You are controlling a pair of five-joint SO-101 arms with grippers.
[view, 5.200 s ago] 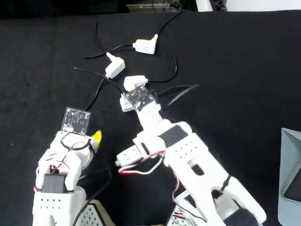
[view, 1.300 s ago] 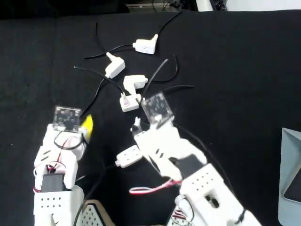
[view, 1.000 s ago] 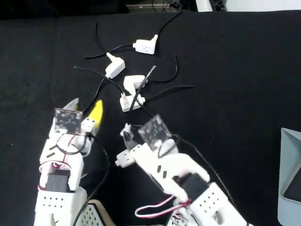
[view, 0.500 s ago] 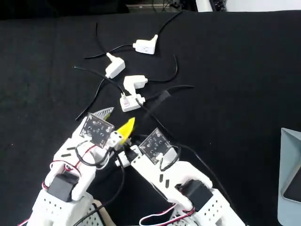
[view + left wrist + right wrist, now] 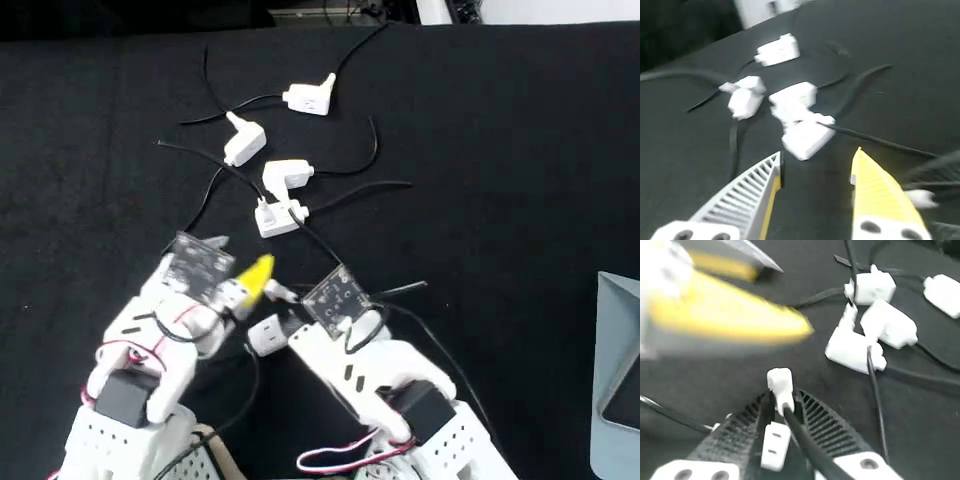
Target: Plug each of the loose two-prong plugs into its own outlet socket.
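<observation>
White plug (image 5: 780, 382) on black cord (image 5: 810, 450): clamped in right jaws, low over counter (image 5: 520, 150) near front, w/ white socket block (image 5: 772, 445) just below. Left jaws: spread wide, holding nothing, just beside plug. Farther back, mid-counter: four other white corded pieces (image 5: 280, 216), loosely grouped.

The plug (image 5: 780, 383) sits between the right fingers (image 5: 826, 426), loose connectors (image 5: 278, 216) lying behind.
</observation>
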